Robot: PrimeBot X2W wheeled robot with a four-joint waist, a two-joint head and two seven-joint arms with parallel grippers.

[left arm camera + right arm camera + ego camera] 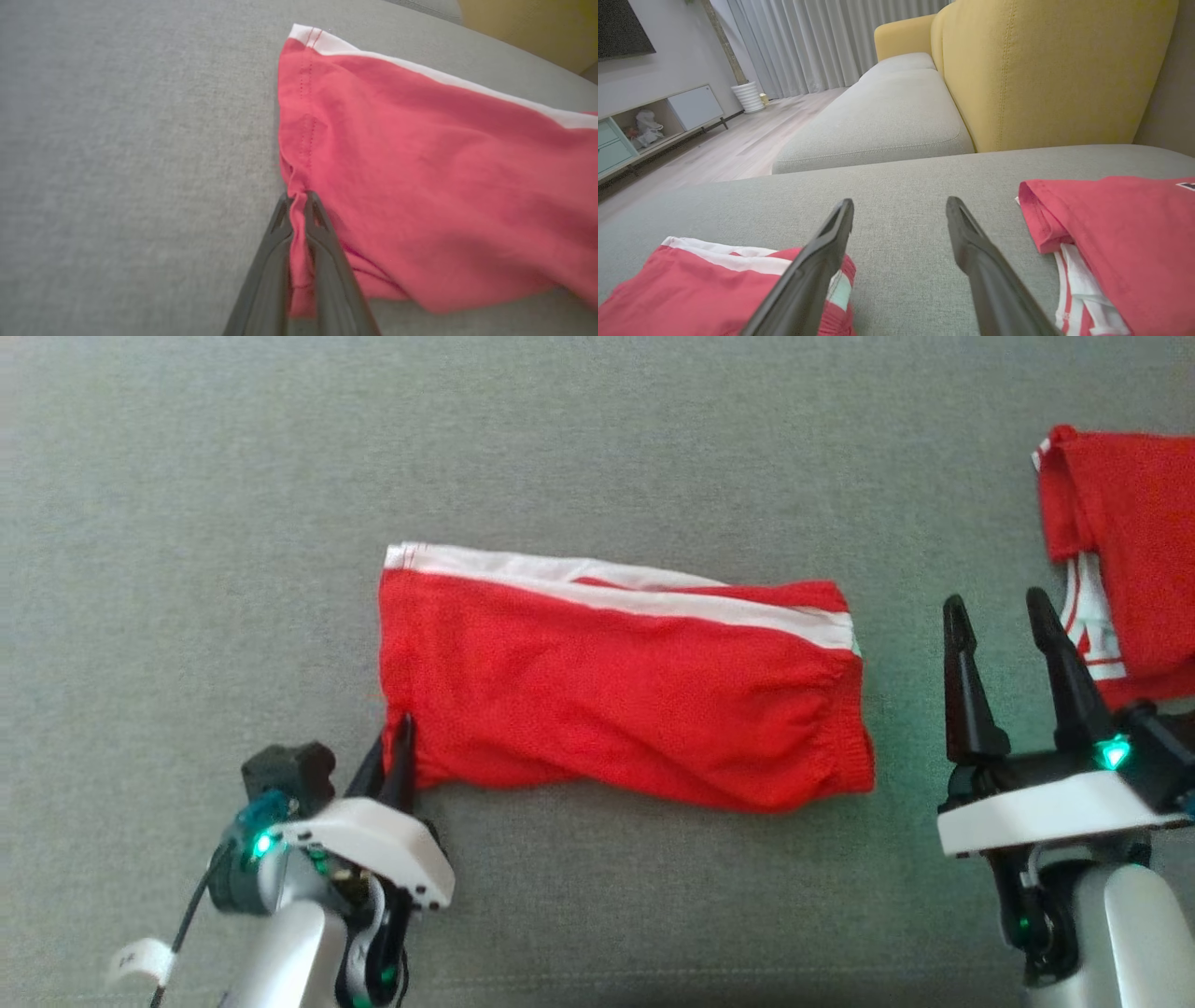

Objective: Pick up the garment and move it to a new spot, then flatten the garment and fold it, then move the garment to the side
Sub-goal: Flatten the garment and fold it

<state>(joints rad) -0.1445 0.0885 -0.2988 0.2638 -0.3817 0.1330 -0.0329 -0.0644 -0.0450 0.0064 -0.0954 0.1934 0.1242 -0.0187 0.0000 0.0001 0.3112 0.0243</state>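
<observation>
**Desk:** Where's the garment (616, 695), and which way does it run?

**Operator:** I see it in the middle of the grey sofa cushion (187, 523), lying flat. Its long axis runs left to right across my head view, dipping a little toward me at the right end. The white stripe follows the far long edge. The gathered waistband is the right end, and the stitched hem is the left end.

**Desk:** And the fingers?

**Operator:** My left gripper (401, 742) is clenched on the near left corner of the hem. In the left wrist view I see red cloth bunched between the two fingers (327, 242). My right gripper (996, 611) stands released with its fingers spread wide. It is just beyond the waistband end and grasps nothing.

**Desk:** Room to move?

**Operator:** Open cushion lies to the left, on the far side and along the near edge. To the right it is tighter. A second red garment (1139, 523) lies folded near the right border, close by my right gripper. A yellow backrest (1041, 70) rises beyond the cushion.
</observation>
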